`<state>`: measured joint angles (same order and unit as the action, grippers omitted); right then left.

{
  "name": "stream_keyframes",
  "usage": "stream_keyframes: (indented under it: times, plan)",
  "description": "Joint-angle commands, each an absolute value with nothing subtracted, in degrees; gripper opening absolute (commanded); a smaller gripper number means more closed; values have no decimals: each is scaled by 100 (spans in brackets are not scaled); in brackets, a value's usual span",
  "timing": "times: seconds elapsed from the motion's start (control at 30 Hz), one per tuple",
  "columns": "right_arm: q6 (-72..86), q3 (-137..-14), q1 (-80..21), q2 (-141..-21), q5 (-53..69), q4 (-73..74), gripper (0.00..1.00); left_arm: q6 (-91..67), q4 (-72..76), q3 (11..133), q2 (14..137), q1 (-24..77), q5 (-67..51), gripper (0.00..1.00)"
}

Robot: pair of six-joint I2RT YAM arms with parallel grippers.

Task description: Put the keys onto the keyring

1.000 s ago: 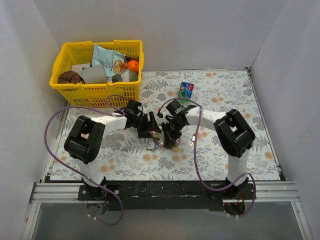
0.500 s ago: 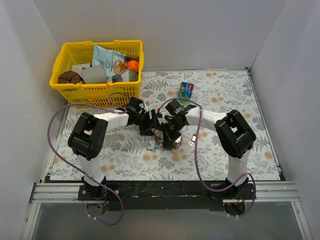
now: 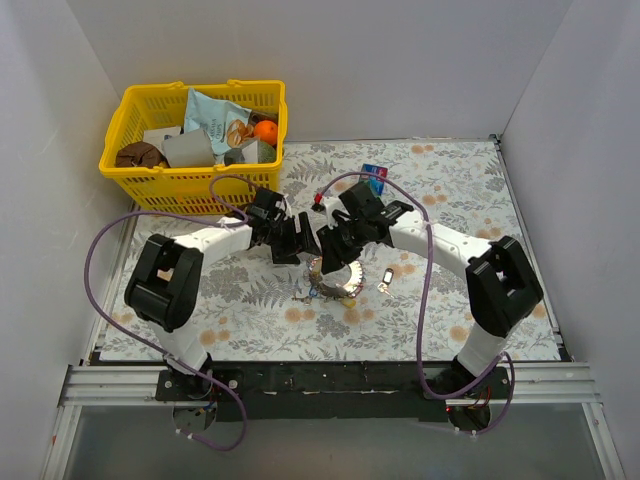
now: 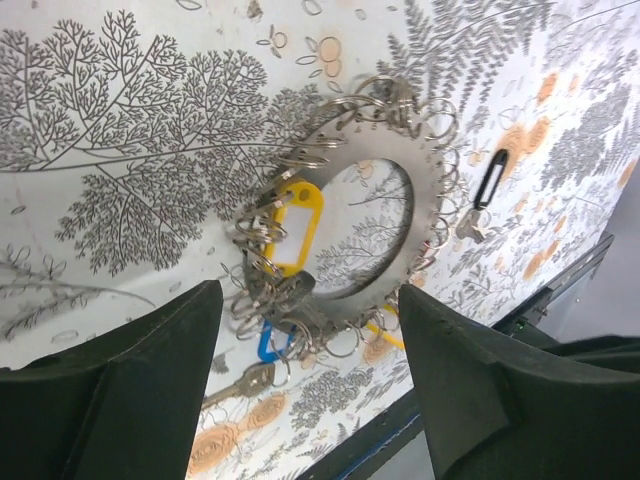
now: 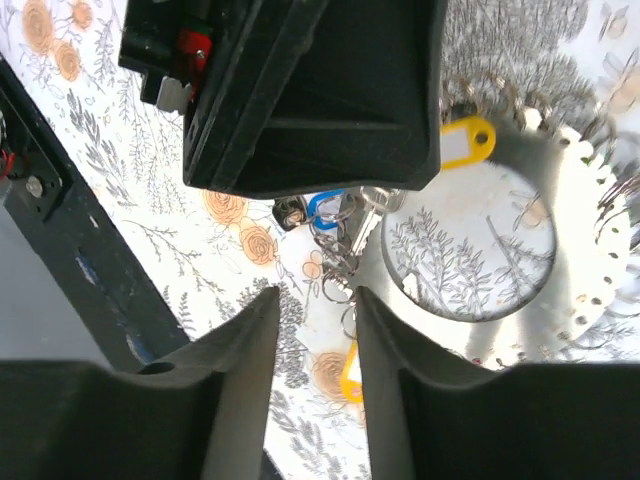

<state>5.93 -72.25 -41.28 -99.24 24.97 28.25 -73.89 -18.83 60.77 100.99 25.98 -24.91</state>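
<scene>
The keyring [image 3: 350, 283] lies flat on the flowered cloth, with many small split rings along its toothed rim. In the left wrist view the keyring [image 4: 425, 200] carries a yellow-tagged key [image 4: 296, 225]; a blue tag [image 4: 266, 343] and a bare key [image 4: 232, 385] lie at its edge. A black-tagged key [image 4: 490, 178] lies apart on the cloth [image 3: 387, 280]. My left gripper [image 4: 310, 400] is open and empty above the ring. My right gripper [image 5: 315, 330] is narrowly open and empty over the ring's rim [image 5: 590, 290], beside a yellow tag [image 5: 350, 375].
A yellow basket [image 3: 130, 170] of groceries stands at the back left. A small blue-green box [image 3: 375, 171] lies behind the right arm. The left gripper's black body [image 5: 310, 90] fills the top of the right wrist view. White walls enclose the table.
Both grippers have drawn up and slightly toward the far side, so more of the keyring now shows. The right arm's elbow has swung out to the right.
</scene>
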Motion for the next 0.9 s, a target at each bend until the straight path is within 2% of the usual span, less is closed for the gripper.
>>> stream_keyframes:
  times: [0.0, 0.03, 0.13, 0.23, 0.43, 0.63, 0.87]
  plan:
    - [159, -7032, -4157, -9484, 2592, 2260, 50, -7400, -2197, 6127, 9221, 2575, -2214, 71]
    - [141, -6918, -4157, -9431, 2636, 2172, 57, -7461, -2197, 6039, 9141, 2566, -2258, 71]
    - [18, -6751, -4166, -9290, 2698, 1916, 65, -7567, -2285, 5680, 8843, 2566, -2303, 71]
    - [17, -6724, -4175, -9272, 2576, 1846, 68, -7629, -2294, 5345, 8579, 2566, -2294, 70]
    - [79, -6794, -4175, -9527, 2540, 1855, 65, -7664, -2311, 4659, 8069, 2566, -2364, 59]
    - [53, -6864, -4245, -9782, 2698, 1881, 47, -7761, -2303, 4351, 7840, 2575, -2285, 59]
    - [-544, -6697, -4710, -9800, 2093, 1828, 53, -7840, -2250, 4342, 7849, 2566, -2320, 59]
